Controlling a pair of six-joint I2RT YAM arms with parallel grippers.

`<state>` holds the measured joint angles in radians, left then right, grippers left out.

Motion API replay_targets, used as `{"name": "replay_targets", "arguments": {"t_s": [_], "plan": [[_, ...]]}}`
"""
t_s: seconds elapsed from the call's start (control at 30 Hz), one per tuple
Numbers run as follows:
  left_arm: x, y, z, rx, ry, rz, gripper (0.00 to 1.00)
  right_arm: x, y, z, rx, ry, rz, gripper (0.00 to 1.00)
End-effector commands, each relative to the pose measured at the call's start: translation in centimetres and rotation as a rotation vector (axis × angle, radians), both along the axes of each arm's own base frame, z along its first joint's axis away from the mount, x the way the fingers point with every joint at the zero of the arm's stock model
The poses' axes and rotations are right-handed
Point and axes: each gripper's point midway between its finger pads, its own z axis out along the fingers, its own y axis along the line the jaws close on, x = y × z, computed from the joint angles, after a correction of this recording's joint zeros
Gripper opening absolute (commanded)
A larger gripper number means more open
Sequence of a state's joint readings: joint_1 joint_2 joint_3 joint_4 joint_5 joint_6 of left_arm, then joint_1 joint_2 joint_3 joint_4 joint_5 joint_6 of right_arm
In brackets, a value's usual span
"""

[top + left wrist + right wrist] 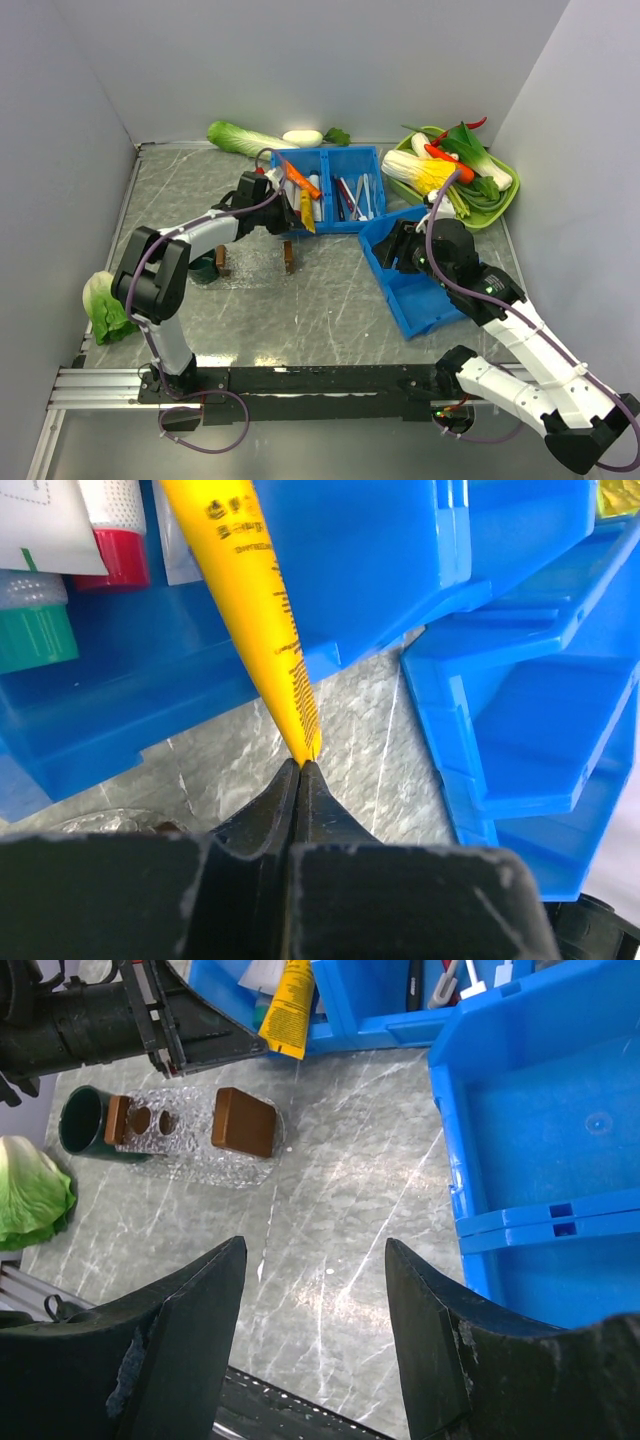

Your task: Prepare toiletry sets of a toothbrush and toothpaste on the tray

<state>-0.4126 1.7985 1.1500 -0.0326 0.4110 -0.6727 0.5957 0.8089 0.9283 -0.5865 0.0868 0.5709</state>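
The left end effector (303,767) is clamped on the flat tail of the yellow toothpaste (255,600), which slants over the front wall of the divided blue bin (380,560). The clear tray (195,1163) lies on the table (340,1200) near that bin. The right end effector (315,1250) hangs with fingers apart, empty.

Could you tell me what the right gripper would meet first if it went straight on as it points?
Probably the bare table, short of the tray; the open right gripper points down at it, though depth is unclear.
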Motion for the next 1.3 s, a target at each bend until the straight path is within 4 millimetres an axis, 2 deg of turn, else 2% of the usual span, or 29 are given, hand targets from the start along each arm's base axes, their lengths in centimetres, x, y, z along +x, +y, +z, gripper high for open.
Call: {"name": "replay_targets", "arguments": {"t_s": [0.0,0.13,0.4,0.47,0.5,0.57,0.6,0.63,0.7,0.73,0.8,0.83,0.9,0.93,0.97,1.0,1.27], "plan": [[-0.4,-0.1,3.2,-0.057,-0.059,-0.015,0.01,0.7,0.1,0.4,-0.006,-0.020,-0.007,0.65],[-1.0,-0.1,5.9,-0.125,-0.108,-0.027,0.01,0.9,0.8,1.4,-0.018,-0.043,0.041,0.65],[-2.7,-0.5,9.0,-0.218,-0.134,-0.064,0.01,1.5,3.6,1.7,-0.130,-0.090,0.168,0.63],[-3.1,-0.6,9.8,-0.237,-0.145,-0.078,0.01,1.9,4.3,1.4,-0.198,-0.113,0.193,0.63],[-3.4,-0.7,10.1,-0.253,-0.138,-0.088,0.01,2.2,4.8,2.2,-0.212,-0.140,0.201,0.63],[-3.8,-0.8,10.9,-0.274,-0.149,-0.100,0.01,2.8,5.8,2.1,-0.299,-0.170,0.215,0.63],[-4.0,-1.0,11.2,-0.286,-0.147,-0.110,0.01,3.1,6.4,3.0,-0.313,-0.198,0.221,0.63],[-4.2,-0.9,11.5,-0.291,-0.153,-0.114,0.01,3.5,7.2,2.5,-0.353,-0.197,0.233,0.62],[-4.4,-0.9,12.1,-0.297,-0.164,-0.122,0.01,4.4,8.2,3.4,-0.377,-0.230,0.246,0.61],[-4.5,-0.9,12.5,-0.301,-0.174,-0.123,0.01,5.0,8.9,2.6,-0.401,-0.217,0.252,0.60],[-4.5,-0.8,12.8,-0.291,-0.190,-0.126,0.01,6.0,9.7,3.0,-0.419,-0.232,0.258,0.59],[-4.5,-0.7,13.0,-0.289,-0.194,-0.125,0.01,6.5,10.3,2.1,-0.441,-0.214,0.265,0.59],[-4.5,-0.8,13.3,-0.293,-0.201,-0.128,0.01,7.3,10.9,2.2,-0.458,-0.225,0.266,0.58],[-4.6,-0.8,13.3,-0.298,-0.197,-0.132,0.01,7.7,11.4,1.4,-0.476,-0.212,0.278,0.57],[-4.7,-0.9,13.5,-0.302,-0.201,-0.136,0.01,8.0,11.9,1.6,-0.473,-0.217,0.282,0.57],[-4.7,-0.8,13.5,-0.299,-0.201,-0.134,0.01,8.3,12.4,0.9,-0.482,-0.206,0.289,0.56],[-4.5,-0.5,13.7,-0.280,-0.216,-0.124,0.01,10.0,14.3,-0.4,-0.507,-0.203,0.307,0.52]]}}
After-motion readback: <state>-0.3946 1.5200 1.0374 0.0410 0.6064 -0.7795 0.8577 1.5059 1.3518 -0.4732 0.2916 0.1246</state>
